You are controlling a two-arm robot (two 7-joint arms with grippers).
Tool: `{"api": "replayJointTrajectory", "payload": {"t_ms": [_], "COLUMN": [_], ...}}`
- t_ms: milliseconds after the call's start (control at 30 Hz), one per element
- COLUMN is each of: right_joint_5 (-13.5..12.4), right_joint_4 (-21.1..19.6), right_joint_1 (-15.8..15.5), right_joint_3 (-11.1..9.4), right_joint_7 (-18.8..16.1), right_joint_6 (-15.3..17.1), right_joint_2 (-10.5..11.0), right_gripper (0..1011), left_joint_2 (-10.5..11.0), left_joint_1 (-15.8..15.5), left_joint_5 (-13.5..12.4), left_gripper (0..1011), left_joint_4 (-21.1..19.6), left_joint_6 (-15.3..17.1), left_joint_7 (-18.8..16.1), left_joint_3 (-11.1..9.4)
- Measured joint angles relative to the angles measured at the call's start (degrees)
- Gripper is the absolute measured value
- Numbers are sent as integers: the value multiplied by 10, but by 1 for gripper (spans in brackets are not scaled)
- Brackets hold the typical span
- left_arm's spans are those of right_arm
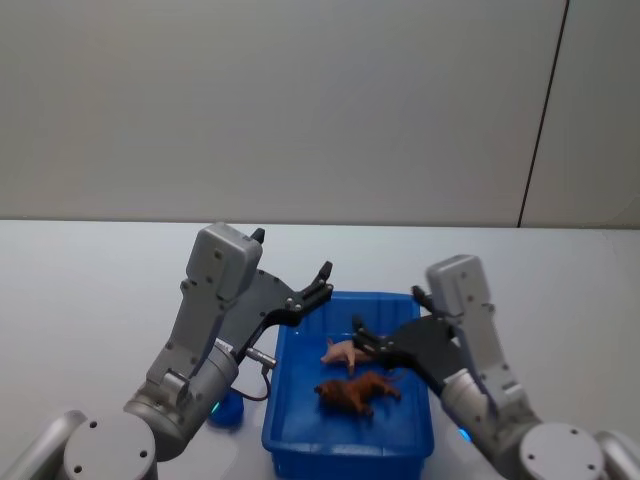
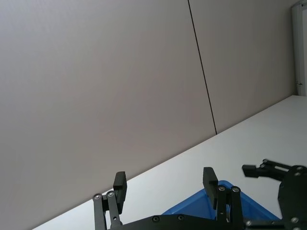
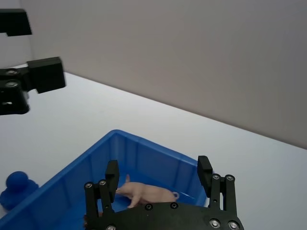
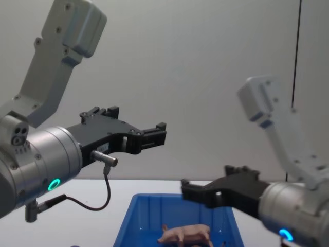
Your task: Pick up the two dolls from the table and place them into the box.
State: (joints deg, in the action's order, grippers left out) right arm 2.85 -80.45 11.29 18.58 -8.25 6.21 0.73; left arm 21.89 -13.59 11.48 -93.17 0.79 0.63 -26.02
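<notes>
Blue bin (image 1: 345, 447): on the white tabletop (image 1: 90, 290), near centre, between the two arms.
Pink pig (image 1: 343, 351): lying inside the bin, toward its far end.
Brown shaggy toy (image 1: 355, 391): also inside the bin, on its side, just nearer than the pig.
Left tool (image 2: 164, 178): raised by the bin's far left corner, fingers apart, empty.
Right tool (image 3: 158, 166): over the bin's right side above the pig, fingers apart, empty.
Small blue object (image 1: 228, 410): on the tabletop, just left of the bin.
</notes>
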Motion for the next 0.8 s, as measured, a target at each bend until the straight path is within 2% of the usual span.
{"api": "replayJointTrajectory", "payload": {"t_ms": [200,567,800], "right_joint_5": [-8,-40,-53], "right_joint_4": [-35,-100,-120], "right_joint_1": [-24,-77,-96], "right_joint_3": [-12,-43,-54], "right_joint_7": [22,70,85], "right_joint_6": [-4,3,6], "right_joint_2": [19,63,77], "right_gripper": [1001,1001,1001], "left_joint_2": [0,0,0], "left_joint_1": [0,0,0], "left_joint_5": [0,0,0], "left_gripper": [1002,1002,1001], "left_joint_4": [0,0,0], "left_joint_6": [0,0,0], "left_joint_7": [0,0,0], "left_joint_3": [0,0,0]}}
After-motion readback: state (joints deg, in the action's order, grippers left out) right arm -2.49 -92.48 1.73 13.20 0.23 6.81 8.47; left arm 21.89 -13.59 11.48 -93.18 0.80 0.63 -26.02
